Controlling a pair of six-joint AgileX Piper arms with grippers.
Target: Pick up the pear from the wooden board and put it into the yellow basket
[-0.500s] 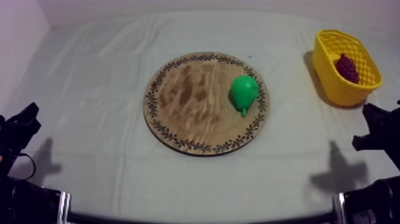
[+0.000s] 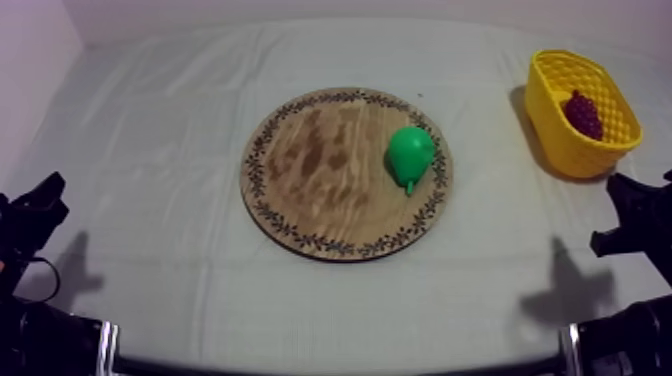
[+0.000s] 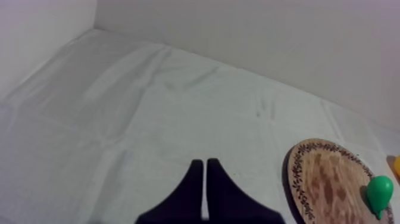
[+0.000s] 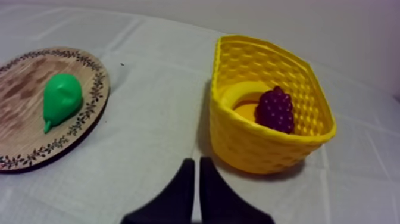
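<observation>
A green pear [image 2: 410,154] lies on its side on the right part of the round wooden board [image 2: 300,170], stem toward the table's front. The yellow basket [image 2: 556,128] stands at the far right with a bunch of grapes [image 2: 583,113] inside. My left gripper [image 2: 42,200] hovers at the left edge, far from the board; its fingers [image 3: 193,179] lie together over bare cloth. My right gripper [image 2: 625,205] hovers at the right, just in front of the basket [image 4: 262,149]; its fingers [image 4: 209,173] lie together, with the pear [image 4: 61,98] on the board [image 4: 24,77] off to one side.
Grey-white cloth [image 2: 180,110] covers the table, wrinkled toward the back. A wall rises behind the table's far edge [image 3: 250,36]. Open cloth lies between the board and the basket and all along the front.
</observation>
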